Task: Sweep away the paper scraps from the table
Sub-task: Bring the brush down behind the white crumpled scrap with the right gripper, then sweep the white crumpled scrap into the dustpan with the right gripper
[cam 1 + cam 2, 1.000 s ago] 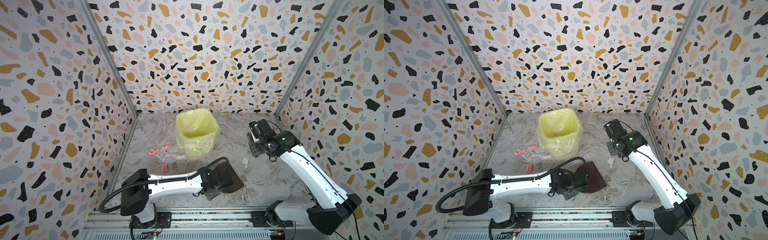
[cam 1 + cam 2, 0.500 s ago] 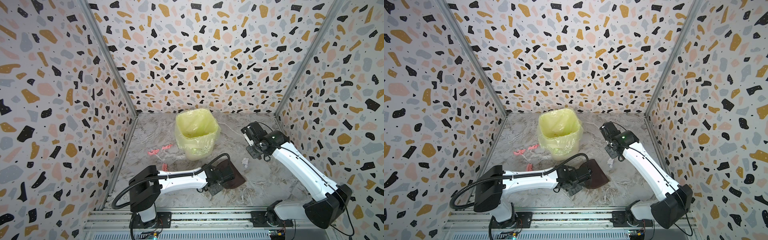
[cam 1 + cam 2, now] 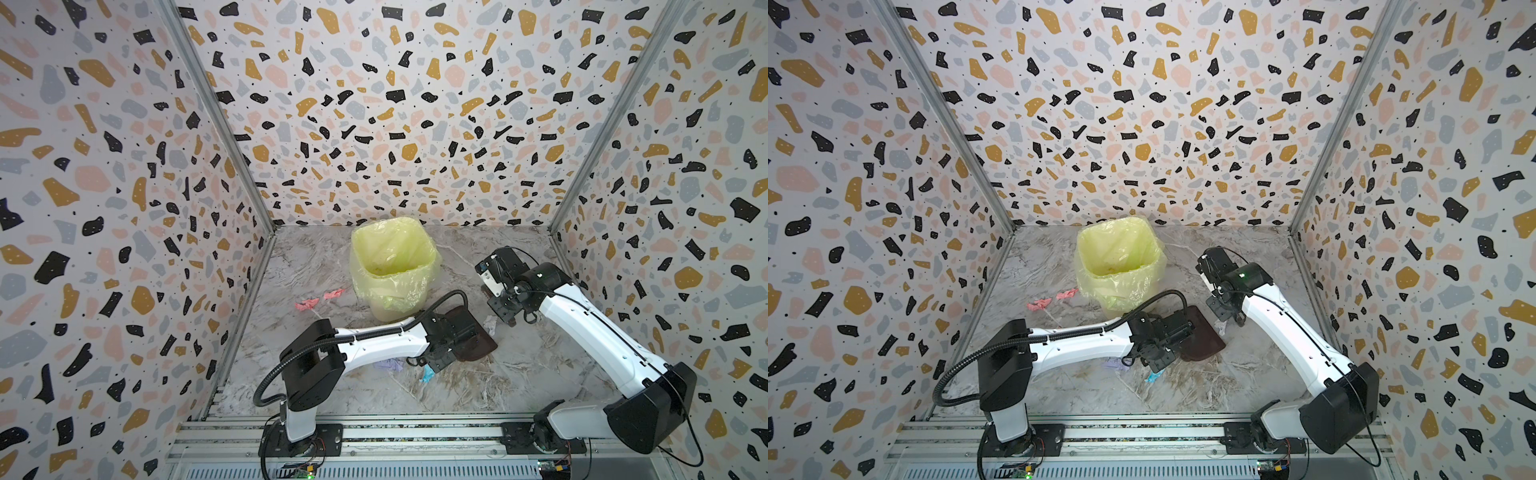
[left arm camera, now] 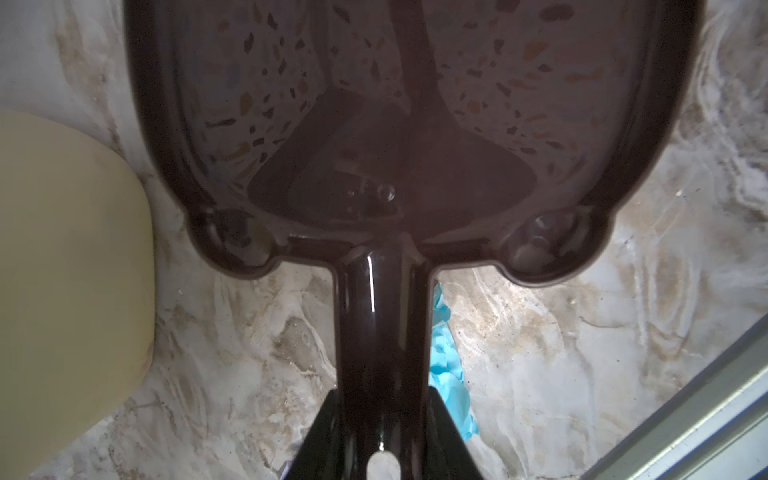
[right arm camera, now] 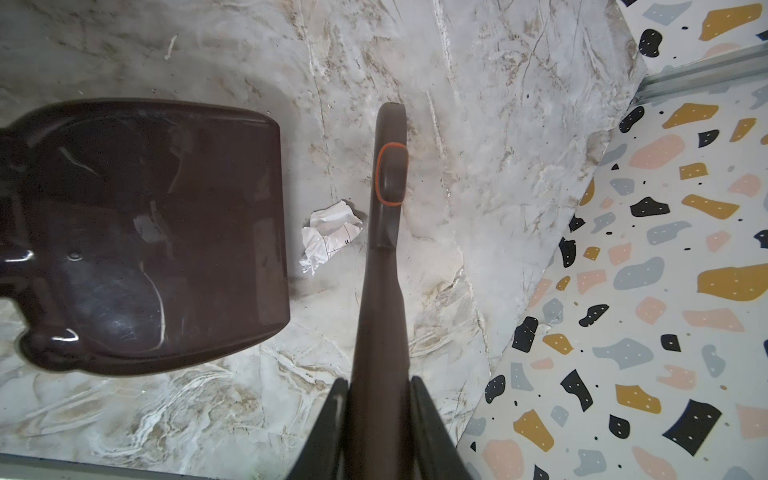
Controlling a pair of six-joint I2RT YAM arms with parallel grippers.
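moved: right gripper (image 5: 378,386) has shifted toward dustpan (image 5: 145,232) | fingers pinch brush (image 5: 384,249) handle | left gripper (image 4: 382,399) pinches dustpan handle | white scrap (image 5: 328,232) on table (image 5: 166,415) between dustpan and brush

In a top view I see two crumpled pink scraps (image 3: 307,305) lying left of centre on the grey marble tabletop (image 3: 519,374), a white scrap (image 3: 491,325) right of centre, and a lilac scrap (image 3: 388,365) near a light blue scrap (image 3: 427,375) lower down.
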